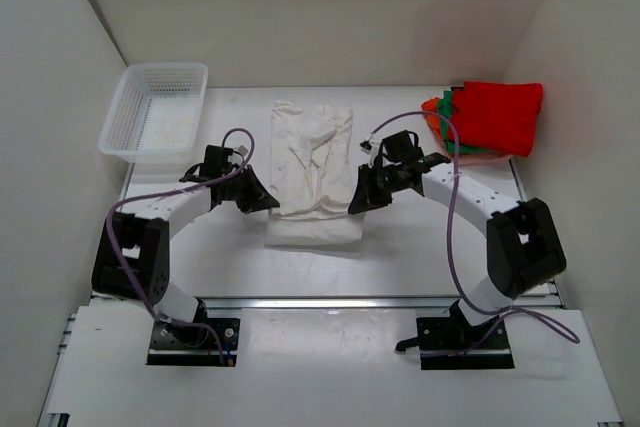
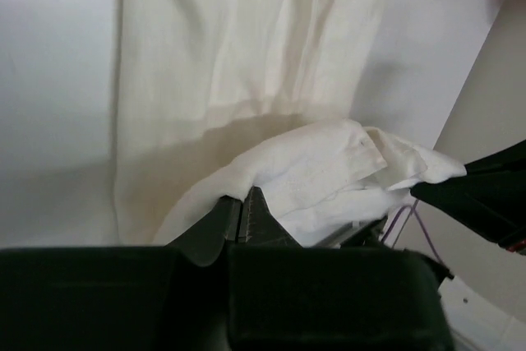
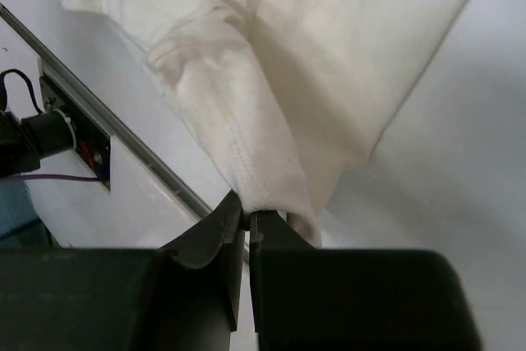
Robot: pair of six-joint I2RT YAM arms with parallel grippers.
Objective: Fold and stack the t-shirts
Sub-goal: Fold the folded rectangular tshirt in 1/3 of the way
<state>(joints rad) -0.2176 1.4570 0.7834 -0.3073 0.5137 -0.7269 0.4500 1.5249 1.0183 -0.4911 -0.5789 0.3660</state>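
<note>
My left gripper (image 1: 266, 205) and right gripper (image 1: 357, 203) pinch the near corners of the white shirt (image 1: 312, 147); table (image 1: 232, 259) shows outside each, walls (image 1: 60, 97) beyond.

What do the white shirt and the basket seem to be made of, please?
The white shirt looks like soft cloth, probably cotton, with a matte finish: it creases, drapes in folds, and shows a stitched hem in the right wrist view. The basket looks like rigid white plastic, likely moulded and faintly glossy: its walls and floor are an even open mesh that keeps its shape.
</note>
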